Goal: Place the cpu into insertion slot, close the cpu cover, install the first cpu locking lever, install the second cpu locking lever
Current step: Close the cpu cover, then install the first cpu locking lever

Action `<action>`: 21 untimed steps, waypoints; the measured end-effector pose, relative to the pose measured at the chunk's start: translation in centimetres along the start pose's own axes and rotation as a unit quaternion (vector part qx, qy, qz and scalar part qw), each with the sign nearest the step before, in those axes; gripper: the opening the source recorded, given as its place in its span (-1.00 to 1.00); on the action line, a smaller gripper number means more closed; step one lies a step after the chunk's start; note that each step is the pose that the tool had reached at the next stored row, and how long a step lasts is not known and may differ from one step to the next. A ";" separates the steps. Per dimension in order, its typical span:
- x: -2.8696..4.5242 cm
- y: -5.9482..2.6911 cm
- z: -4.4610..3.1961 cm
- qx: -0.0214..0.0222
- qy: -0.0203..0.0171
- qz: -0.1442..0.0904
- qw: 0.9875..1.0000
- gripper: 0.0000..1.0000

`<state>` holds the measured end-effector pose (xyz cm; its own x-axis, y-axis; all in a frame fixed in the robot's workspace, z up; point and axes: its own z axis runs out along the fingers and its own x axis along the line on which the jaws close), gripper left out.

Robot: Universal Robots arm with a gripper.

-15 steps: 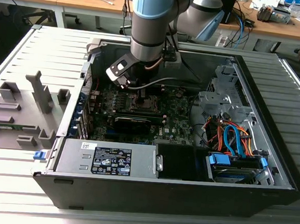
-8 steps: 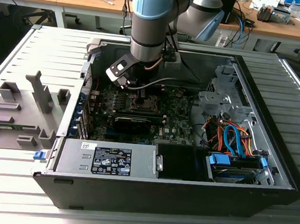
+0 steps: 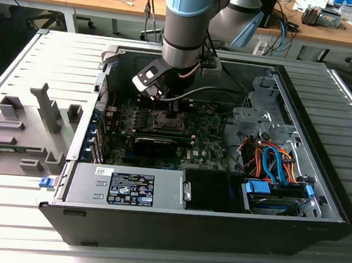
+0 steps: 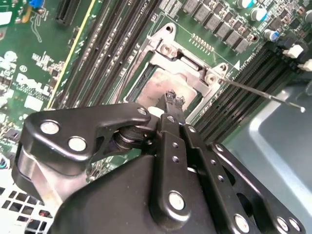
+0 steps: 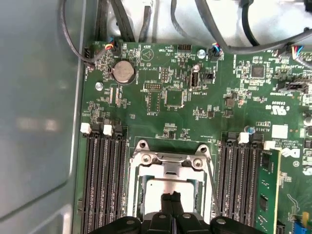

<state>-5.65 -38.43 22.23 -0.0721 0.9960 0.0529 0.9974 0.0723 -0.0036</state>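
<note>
Risks as I judge them, big to small: the sheet-metal case (image 3: 156,227) has walls close around the arm, so a wide swing could clip one. The green motherboard (image 5: 165,97) is dense with small parts, and a sideways slip of my tips would scrape them. The cpu cover (image 5: 170,160), a thin silvery frame with an open window, looks down over the socket; an off-centre push could skew it. The cpu (image 5: 158,187) sits in the socket inside that window, flat, dull grey and smooth, so tips may skid on it. The wire locking lever (image 4: 263,95) stands free beside the socket, thin and springy, easy to miss or snag. My jaws are pinched nearly together with nothing between them, tips just above the cpu.
</note>
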 end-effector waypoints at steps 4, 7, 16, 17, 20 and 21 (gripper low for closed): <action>0.04 0.13 -0.95 0.001 0.000 0.000 1.000 -0.79; 0.07 0.17 -1.61 0.001 0.001 0.000 1.000 -0.79; 0.17 0.20 -3.42 0.001 0.002 0.000 1.000 -0.79; 0.17 0.20 -3.42 0.001 0.002 0.000 1.000 -0.79; 0.17 0.20 -3.46 0.001 0.001 0.000 1.000 -0.79; 0.17 0.20 -3.46 0.002 0.001 0.000 1.000 -0.79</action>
<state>-5.44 -38.44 25.69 -0.0718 0.9959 0.0559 0.9974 0.0723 -0.0066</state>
